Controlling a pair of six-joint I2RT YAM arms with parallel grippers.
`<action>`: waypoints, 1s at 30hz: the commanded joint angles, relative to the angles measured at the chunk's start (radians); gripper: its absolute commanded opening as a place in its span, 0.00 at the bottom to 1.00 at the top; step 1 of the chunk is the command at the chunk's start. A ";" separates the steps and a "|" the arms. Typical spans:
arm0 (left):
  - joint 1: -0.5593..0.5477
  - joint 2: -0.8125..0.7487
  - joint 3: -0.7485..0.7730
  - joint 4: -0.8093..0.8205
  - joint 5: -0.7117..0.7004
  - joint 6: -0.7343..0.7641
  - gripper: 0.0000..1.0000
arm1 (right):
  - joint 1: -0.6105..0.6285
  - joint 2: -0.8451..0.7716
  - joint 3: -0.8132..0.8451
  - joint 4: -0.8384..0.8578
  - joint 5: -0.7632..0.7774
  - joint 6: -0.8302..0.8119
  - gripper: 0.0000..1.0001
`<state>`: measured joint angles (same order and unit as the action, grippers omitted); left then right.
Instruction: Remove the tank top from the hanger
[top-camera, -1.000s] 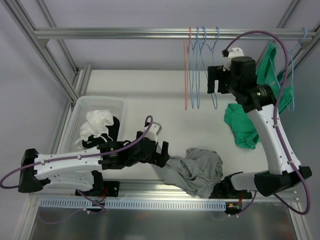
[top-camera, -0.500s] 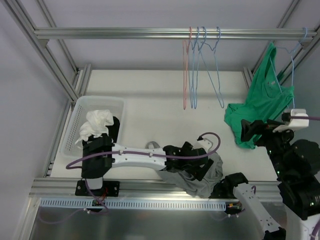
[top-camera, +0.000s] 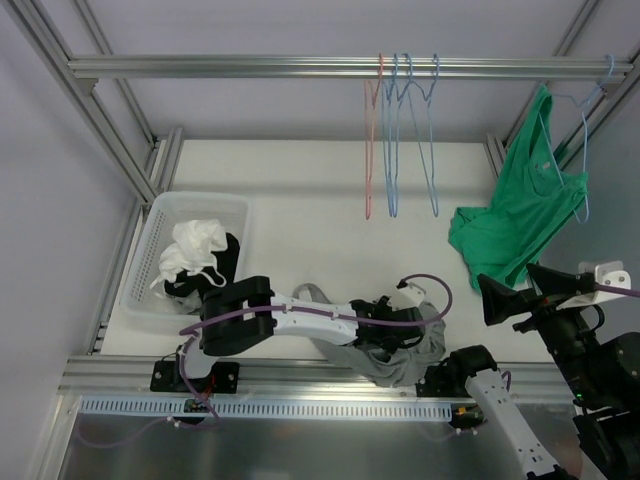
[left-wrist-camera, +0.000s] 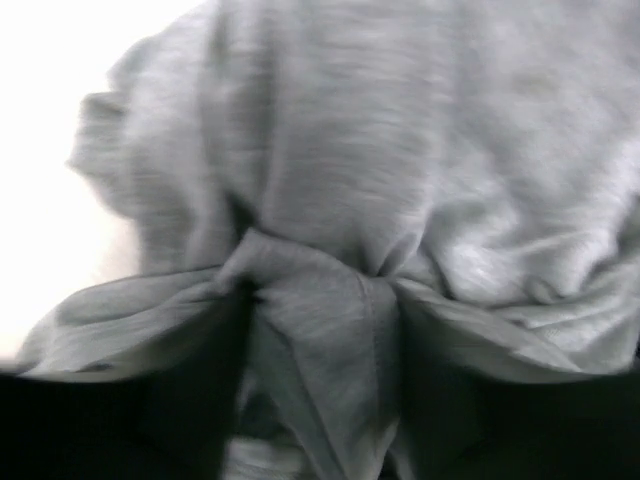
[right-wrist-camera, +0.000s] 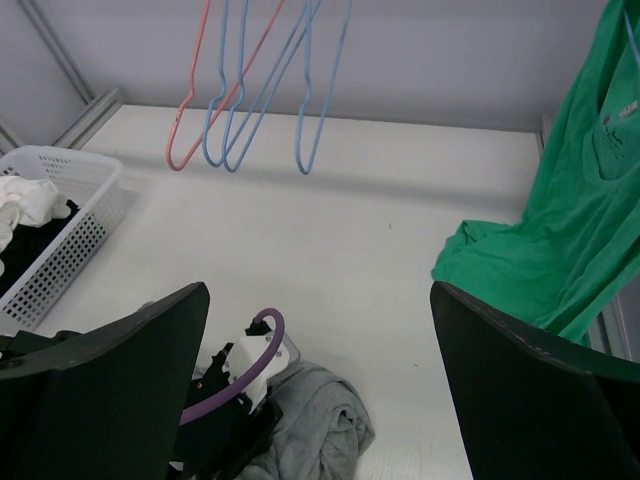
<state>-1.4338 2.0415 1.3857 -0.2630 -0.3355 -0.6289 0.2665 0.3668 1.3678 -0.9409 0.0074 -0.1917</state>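
Note:
The green tank top (top-camera: 520, 215) hangs on a thin blue hanger (top-camera: 583, 150) at the far right, its lower part pooled on the table; it also shows at the right edge of the right wrist view (right-wrist-camera: 590, 200). My right gripper (top-camera: 530, 292) hovers open near the front right, apart from the tank top, with nothing between its fingers (right-wrist-camera: 318, 290). My left gripper (top-camera: 385, 335) is pressed down into a grey garment (top-camera: 432, 335) at the table's front. In the left wrist view a fold of that grey garment (left-wrist-camera: 380, 150) is pinched between the dark fingers (left-wrist-camera: 320, 400).
A white basket (top-camera: 160, 215) with white and black clothes stands at the left. A red hanger and several blue ones (top-camera: 400, 140) hang bare from the top rail (top-camera: 250, 66). Frame posts stand at both sides.
My left arm reached right onto the grey garment and its jaws closed on the cloth. My right arm swung from the bare hangers down to the front right, still open.

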 joint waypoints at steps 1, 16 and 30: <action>-0.007 0.037 -0.102 -0.074 -0.049 -0.094 0.39 | -0.004 -0.025 0.031 0.010 -0.055 0.009 0.99; 0.055 -0.568 -0.393 -0.386 -0.448 -0.457 0.00 | -0.004 -0.063 0.065 0.010 -0.080 0.006 1.00; 0.274 -1.011 -0.078 -0.481 -0.642 -0.108 0.00 | -0.004 -0.068 0.091 0.014 -0.067 -0.014 1.00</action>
<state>-1.1984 1.0657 1.1915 -0.7174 -0.8822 -0.8650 0.2665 0.3046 1.4345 -0.9478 -0.0540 -0.1951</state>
